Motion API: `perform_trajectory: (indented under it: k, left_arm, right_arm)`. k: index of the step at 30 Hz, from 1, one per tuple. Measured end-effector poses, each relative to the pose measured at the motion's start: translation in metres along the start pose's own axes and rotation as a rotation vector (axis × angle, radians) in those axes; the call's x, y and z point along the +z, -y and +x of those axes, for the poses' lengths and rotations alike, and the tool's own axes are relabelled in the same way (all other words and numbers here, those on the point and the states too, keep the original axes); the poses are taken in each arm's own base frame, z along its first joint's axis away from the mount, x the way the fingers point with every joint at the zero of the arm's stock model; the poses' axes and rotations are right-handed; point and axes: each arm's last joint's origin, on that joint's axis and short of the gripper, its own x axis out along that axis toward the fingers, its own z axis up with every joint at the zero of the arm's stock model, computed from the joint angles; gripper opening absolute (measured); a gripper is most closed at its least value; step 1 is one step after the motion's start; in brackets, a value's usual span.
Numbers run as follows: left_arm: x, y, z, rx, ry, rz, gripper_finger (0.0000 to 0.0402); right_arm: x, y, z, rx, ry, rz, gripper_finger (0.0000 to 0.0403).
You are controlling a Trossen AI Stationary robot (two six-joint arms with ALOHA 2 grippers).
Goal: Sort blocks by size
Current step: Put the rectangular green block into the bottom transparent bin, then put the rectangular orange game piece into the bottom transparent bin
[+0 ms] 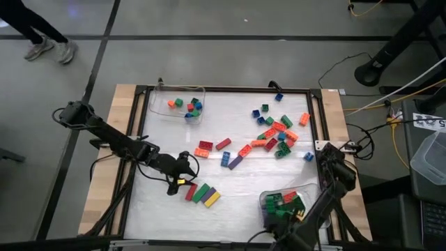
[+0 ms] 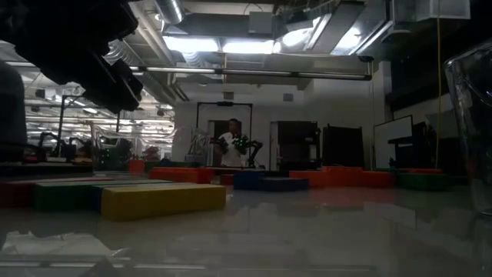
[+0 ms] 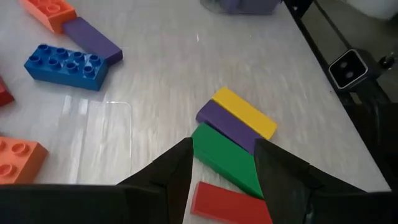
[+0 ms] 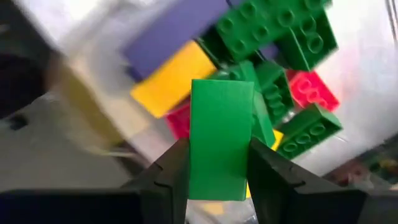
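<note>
My right gripper (image 4: pixel 217 171) is closed on a long green block (image 4: pixel 219 138) and holds it directly above the clear tray (image 1: pixel 265 200) of long blocks at the table's near right corner, placed there, I judge, for release among bricks of the same size. The block's long axis runs straight out from between my fingers, its smooth face toward the wrist camera. My left gripper (image 3: pixel 224 165) stands open and empty over the row of four long blocks (image 1: pixel 201 194), well above them.

A green block (image 4: pixel 219 140) sits between dark end effector fingers (image 4: pixel 171 171); yellow (image 3: pixel 244 112), purple (image 3: pixel 227 126), red (image 3: pixel 231 203) blocks.
</note>
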Motion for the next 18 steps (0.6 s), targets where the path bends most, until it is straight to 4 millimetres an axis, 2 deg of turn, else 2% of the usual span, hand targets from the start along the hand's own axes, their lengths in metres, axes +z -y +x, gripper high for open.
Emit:
perform_trajectory:
  k: [6,13,15,18]
  left_arm:
    - [0.001,-0.003,0.000,0.092,0.037,-0.027,0.0159]
    - [0.008,-0.011,-0.001,0.245,0.132,-0.046,0.0159]
    - [0.006,-0.017,-0.001,0.291,0.101,-0.061,0.0159]
    - [-0.002,-0.027,-0.001,0.367,0.003,0.030,0.0159]
  right_arm:
    - [-0.006,0.003,0.023,-0.088,-0.006,0.027,0.0145]
    - [0.004,0.008,0.032,-0.123,-0.046,0.056,0.0217]
    - [0.008,0.008,0.032,-0.120,-0.048,0.064,0.0235]
    - [0.012,0.009,0.032,-0.116,-0.069,0.063,0.0255]
